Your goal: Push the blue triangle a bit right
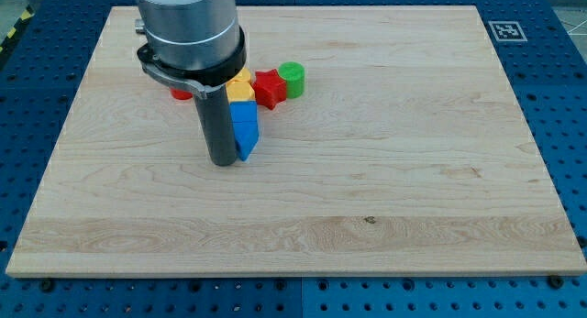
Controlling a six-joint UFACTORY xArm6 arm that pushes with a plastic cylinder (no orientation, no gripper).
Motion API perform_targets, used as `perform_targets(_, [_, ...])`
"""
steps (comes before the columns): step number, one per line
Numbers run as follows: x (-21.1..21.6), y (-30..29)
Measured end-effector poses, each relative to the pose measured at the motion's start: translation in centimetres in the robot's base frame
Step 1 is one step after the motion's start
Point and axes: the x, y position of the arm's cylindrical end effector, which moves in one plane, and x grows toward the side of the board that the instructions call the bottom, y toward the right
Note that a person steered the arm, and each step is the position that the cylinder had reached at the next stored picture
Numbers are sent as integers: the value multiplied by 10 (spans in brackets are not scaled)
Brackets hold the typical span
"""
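Observation:
The blue triangle lies on the wooden board, left of the middle. My tip rests on the board right against the triangle's left side, touching or nearly touching it. The rod hides part of the triangle's left edge. A blue cube sits just above the blue triangle, touching it, and a yellow block is beyond the cube. A red star-shaped block lies to the right of the yellow one, and a green cylinder stands right of the red star.
A red block shows partly behind the arm's body, left of the rod. A fiducial marker sits at the board's top right corner. The board lies on a blue perforated table.

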Motion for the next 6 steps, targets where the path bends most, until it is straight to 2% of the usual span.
perform_targets(6, [-5, -6])
